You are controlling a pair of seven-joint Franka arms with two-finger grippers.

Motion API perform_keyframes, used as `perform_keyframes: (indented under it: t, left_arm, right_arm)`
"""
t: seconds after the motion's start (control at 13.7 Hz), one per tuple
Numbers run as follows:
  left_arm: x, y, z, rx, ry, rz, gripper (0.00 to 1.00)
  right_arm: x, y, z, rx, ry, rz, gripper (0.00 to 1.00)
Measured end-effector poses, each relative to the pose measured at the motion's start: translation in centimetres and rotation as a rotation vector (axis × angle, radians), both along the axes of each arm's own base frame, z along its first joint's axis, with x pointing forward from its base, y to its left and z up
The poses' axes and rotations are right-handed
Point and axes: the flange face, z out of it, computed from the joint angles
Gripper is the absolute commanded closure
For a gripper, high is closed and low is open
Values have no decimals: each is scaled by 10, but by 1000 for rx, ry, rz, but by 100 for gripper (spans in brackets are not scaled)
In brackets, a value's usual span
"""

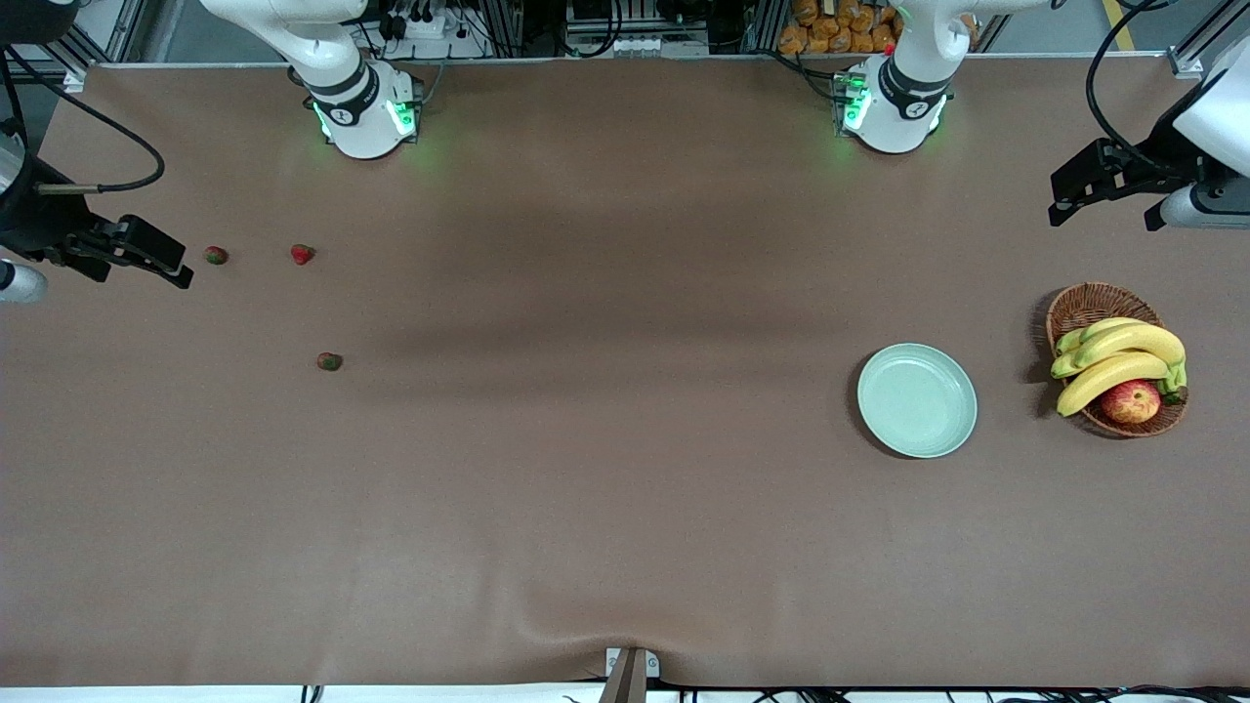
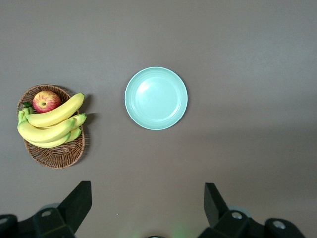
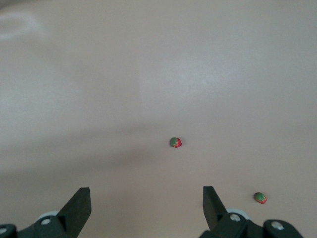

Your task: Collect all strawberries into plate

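Observation:
Three small red strawberries lie toward the right arm's end of the table: one [image 1: 216,256], a second [image 1: 303,254] beside it, and a third [image 1: 329,361] nearer the front camera. Two strawberries [image 3: 175,143] [image 3: 260,198] show in the right wrist view. The pale mint-green plate [image 1: 917,399] [image 2: 156,98] sits bare toward the left arm's end. My right gripper [image 1: 181,271] [image 3: 146,203] hangs open and holds nothing, over the table's end beside the strawberries. My left gripper [image 1: 1060,200] [image 2: 147,201] is open and holds nothing, over the table by the plate and basket.
A brown wicker basket [image 1: 1079,308] [image 2: 57,153] with bananas [image 1: 1123,356] and a red-yellow apple [image 1: 1131,401] stands beside the plate, closer to the left arm's end. A brown cloth [image 1: 605,439] covers the table. Both arm bases [image 1: 366,112] [image 1: 894,103] stand along the table's edge farthest from the front camera.

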Motion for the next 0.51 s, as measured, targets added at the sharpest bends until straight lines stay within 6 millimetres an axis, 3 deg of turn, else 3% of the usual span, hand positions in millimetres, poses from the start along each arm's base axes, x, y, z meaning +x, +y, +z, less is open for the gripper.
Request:
perform_keyframes:
  t: [0.37,0.51]
  left_arm:
    - [1,0,-2,0,3,0,0]
    - [1,0,-2,0,5,0,0]
  right_arm:
    - [-3,-8,-25,-9,120,-10,0]
    - [-4,-17,-47,-9,165,-25,0]
